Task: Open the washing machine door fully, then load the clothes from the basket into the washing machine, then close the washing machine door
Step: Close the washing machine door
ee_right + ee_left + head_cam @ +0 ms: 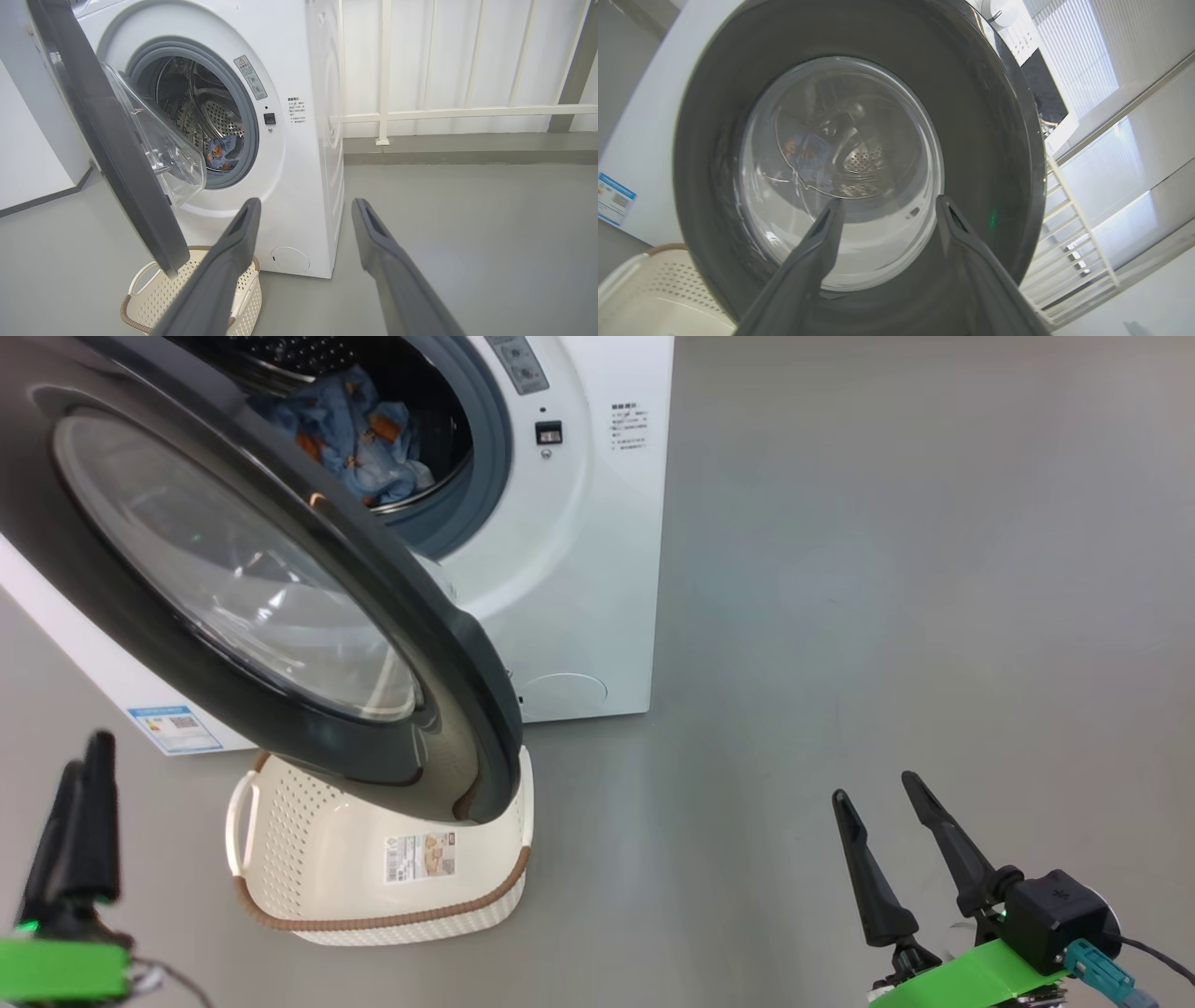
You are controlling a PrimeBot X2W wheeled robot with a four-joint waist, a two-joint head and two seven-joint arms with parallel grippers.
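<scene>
The washing machine (pixel 579 569) stands with its door (pixel 448 644) swung partway out over the basket (pixel 308 859). Light-blue clothes (pixel 359 439) with orange figures lie in the steel drum, and the same clothes (pixel 222 151) show through the opening in the right wrist view. The basket's label sticker shows at its bare bottom. My left gripper (pixel 84 756) hangs at the lower left, clear of the door. In the left wrist view the left gripper (pixel 889 201) is open and faces the door's glass (pixel 840 163). My right gripper (pixel 876 786) is open over the floor at the lower right.
Grey floor (pixel 887 569) stretches wide to the right of the machine. A white railing (pixel 383 70) runs behind the machine's right side. The door's lower rim hangs just above the basket's rim (pixel 159 289). A blue energy label (pixel 175 728) sits low on the machine's front.
</scene>
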